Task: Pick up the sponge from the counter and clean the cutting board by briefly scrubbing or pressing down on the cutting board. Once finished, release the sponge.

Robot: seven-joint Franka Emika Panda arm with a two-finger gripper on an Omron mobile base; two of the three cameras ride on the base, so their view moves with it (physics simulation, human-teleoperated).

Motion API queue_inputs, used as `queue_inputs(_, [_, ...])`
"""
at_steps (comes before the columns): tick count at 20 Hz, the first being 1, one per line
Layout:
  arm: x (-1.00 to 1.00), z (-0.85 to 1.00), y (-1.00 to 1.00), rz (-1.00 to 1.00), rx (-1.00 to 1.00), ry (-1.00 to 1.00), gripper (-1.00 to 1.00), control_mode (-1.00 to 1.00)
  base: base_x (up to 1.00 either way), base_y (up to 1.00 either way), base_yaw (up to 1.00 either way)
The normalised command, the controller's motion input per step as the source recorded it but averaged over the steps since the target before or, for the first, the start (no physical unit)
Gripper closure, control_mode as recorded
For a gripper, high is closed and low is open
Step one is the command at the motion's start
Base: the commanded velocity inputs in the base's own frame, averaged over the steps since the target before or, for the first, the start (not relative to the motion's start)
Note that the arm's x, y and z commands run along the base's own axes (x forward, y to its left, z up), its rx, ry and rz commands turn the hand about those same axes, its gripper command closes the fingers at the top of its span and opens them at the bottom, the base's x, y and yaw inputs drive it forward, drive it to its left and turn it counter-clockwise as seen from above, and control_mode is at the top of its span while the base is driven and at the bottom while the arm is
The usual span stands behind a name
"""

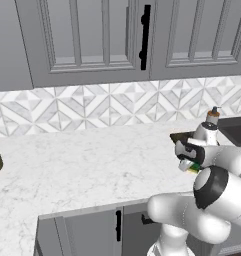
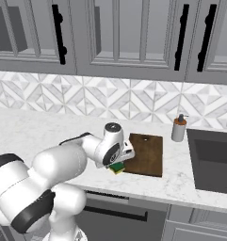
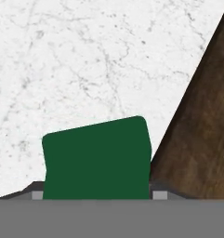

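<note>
**Green sponge under the hand, at the board's near corner**

Green scouring face of the sponge point(image 3: 95, 158) sits between the two finger tips in the hand view, one tip at each short side. Pads look flush to the foam, so the hand point(image 2: 118, 164) reads as clamped on the sponge. Whether the sponge is lifted or resting on the marble, cannot tell.

Right base view: yellow foam base and green top peek out below the wrist, just beside the near left corner of the cutting board point(image 2: 144, 154). Sponge is not over the wood yet; the board edge runs along its right side in the hand view.

Board lies flat on the white marble tabletop point(image 2: 35, 129), long side running away from the robot. Soap bottle point(image 2: 179, 128) stands beyond the far right corner, near the sink point(image 2: 214, 160).

Step in hand, by my reading: carrying the sponge onto the board. To do it well:
- lift a little so the foam clears the board's edge;
- slide toward the board's middle, toward the bottle;
- press straight down, green face flat, light pressure so the board does not skid;
- let go only after the press.
</note>
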Motion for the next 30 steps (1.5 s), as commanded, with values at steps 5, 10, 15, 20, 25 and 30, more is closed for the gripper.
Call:
queue_inputs(5, [0.34,0.0,-0.51,0.0,0.0,0.0,1.0,-1.0,0.0,0.0,0.0])
queue_inputs(10, [0.38,0.0,-0.21,0.01,0.0,0.0,1.0,-1.0,0.0,0.0,0.0])
queue_inputs(15, [0.12,0.0,-0.15,0.0,0.0,-0.01,1.0,-1.0,0.0,0.0,0.0])
queue_inputs(20, [0.09,-0.09,-0.1,0.01,0.0,-0.01,1.0,-1.0,0.0,0.0,0.0])
queue_inputs(25, [0.19,-0.2,-0.01,0.02,0.01,-0.06,1.0,-1.0,0.0,0.0,0.0])
queue_inputs(30, [0.27,-0.13,-0.09,0.02,0.04,-0.1,1.0,-1.0,0.0,0.0,0.0])
